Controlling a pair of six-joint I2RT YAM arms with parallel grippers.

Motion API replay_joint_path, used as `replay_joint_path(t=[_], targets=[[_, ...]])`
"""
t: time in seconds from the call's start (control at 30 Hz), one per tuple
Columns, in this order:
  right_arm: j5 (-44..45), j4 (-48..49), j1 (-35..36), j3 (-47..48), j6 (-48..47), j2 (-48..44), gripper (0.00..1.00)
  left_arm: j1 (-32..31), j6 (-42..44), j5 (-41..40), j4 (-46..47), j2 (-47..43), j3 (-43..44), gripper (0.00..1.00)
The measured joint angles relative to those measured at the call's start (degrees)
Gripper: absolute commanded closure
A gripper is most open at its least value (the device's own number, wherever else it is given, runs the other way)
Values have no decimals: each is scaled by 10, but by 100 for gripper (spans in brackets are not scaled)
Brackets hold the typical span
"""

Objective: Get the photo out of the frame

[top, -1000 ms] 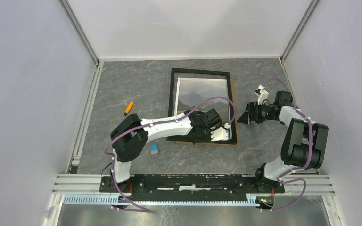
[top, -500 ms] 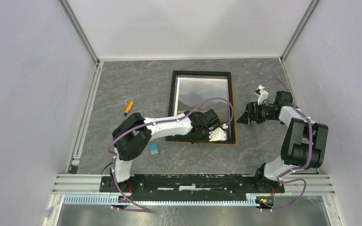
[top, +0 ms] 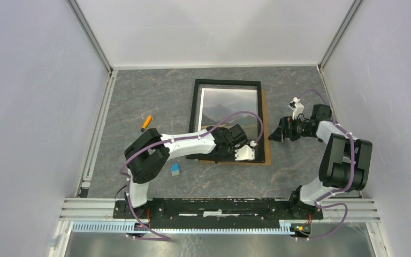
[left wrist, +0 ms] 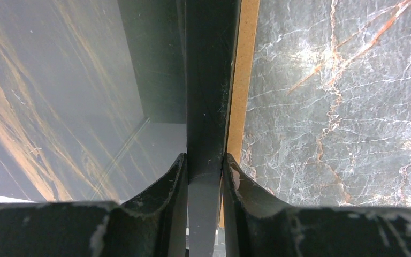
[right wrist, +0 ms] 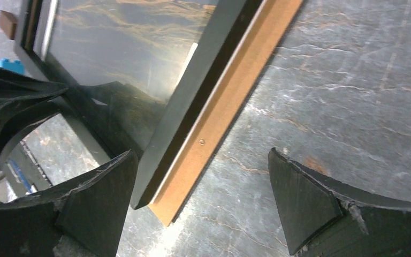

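Observation:
The frame (top: 197,118) lies in the middle of the table, black border up, with the photo (top: 230,107) of hills and mountains behind its glass. A brown board (top: 266,128) sticks out along its right and near edges. My left gripper (top: 254,152) is shut on the frame's black near border around its middle; the left wrist view shows its jaws (left wrist: 204,166) clamping that border (left wrist: 208,96), with the board (left wrist: 244,80) beside it. My right gripper (top: 275,134) is open beside the frame's right edge. In the right wrist view its gripper (right wrist: 203,198) straddles the frame corner (right wrist: 192,101) and board (right wrist: 230,101) without touching.
An orange item (top: 146,122) and a small blue block (top: 175,169) lie left of the frame. A small brown block (right wrist: 8,24) shows at the far left of the right wrist view. White walls enclose the table on three sides.
The frame has turned slightly and now lies squarer to the table. My left gripper has shifted a little to the left with it. My right gripper has stayed about where it was beside the frame's right edge.

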Motion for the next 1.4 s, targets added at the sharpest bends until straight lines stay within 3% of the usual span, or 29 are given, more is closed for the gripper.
replay_joint_path(t=[0.07, 0.2, 0.23, 0.33, 0.57, 0.93, 1.07, 1.17, 1.4], targets=[[-18, 2, 0, -5, 0, 0, 2, 0, 0, -5, -2, 0, 0, 69], [-59, 3, 5, -16, 3, 4, 2, 1, 0, -5, -5, -1, 0, 68], [-71, 3, 9, -19, 4, 7, 2, 1, 0, -6, -5, -1, 0, 64], [-93, 10, 21, -25, 11, 15, 2, 2, 0, -10, -7, -1, 0, 40], [-116, 72, 52, -58, 73, 37, 2, 4, 2, 4, -5, -28, 3, 23], [-154, 164, 47, -80, 174, 67, 2, -11, -76, 57, 140, -64, 20, 20], [-160, 180, 41, -84, 199, 71, 2, -42, -108, 30, 190, -37, 52, 19], [-162, 189, 37, -87, 212, 73, 2, -64, -135, 3, 219, -13, 67, 10], [-163, 201, 34, -89, 233, 76, 2, -92, -260, -95, 235, 53, 107, 7]])
